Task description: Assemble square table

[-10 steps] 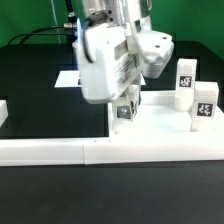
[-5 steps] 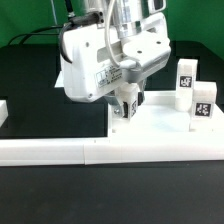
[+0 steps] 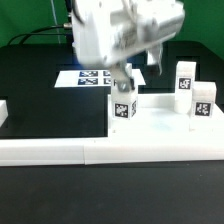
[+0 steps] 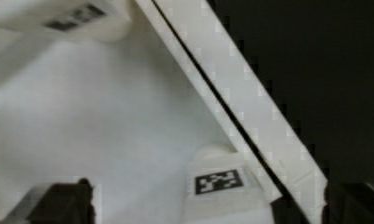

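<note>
The square table's white slab (image 3: 160,128) lies against the low border wall. One tagged leg post (image 3: 123,106) stands upright at the slab's corner nearest the exterior view's left. Two more leg posts (image 3: 185,79) (image 3: 203,104) stand on the slab's right side. My gripper (image 3: 124,76) hangs blurred just over the first post. In the wrist view my gripper (image 4: 205,205) is open, with dark fingertips (image 4: 59,202) far apart. A small tag (image 4: 216,183) on the white part shows between them, touching neither.
The long white border wall (image 3: 60,151) runs along the front. The marker board (image 3: 92,78) lies on the black table behind the slab. A small white piece (image 3: 3,111) sits at the exterior view's left edge.
The jaws have opened wide and let go of the leg post at the corner. The hand has swung and lifted away above it; the post stays standing.
</note>
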You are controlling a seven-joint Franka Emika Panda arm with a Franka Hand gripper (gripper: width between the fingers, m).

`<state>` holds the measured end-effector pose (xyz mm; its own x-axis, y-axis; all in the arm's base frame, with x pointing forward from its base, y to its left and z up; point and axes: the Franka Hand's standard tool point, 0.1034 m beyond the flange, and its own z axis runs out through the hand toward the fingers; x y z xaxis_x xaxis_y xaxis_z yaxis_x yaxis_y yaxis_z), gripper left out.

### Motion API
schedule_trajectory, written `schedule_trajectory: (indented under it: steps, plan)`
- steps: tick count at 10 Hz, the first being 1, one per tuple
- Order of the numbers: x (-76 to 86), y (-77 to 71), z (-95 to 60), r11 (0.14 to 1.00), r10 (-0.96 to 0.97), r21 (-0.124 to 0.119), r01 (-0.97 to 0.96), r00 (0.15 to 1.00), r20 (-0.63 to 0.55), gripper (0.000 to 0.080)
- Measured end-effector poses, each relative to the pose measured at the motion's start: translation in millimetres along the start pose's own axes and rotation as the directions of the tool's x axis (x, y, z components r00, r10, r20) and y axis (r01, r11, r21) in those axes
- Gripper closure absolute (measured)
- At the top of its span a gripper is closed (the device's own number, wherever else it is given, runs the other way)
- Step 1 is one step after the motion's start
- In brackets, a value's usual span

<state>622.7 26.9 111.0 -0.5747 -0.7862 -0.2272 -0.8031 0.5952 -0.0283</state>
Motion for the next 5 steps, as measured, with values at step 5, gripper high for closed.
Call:
schedule_trajectory:
  steps: [5]
  plan:
    - [-5.7,0.0,-10.0,1.0,-0.005,0.008,0.005,1.0,0.016,0.015]
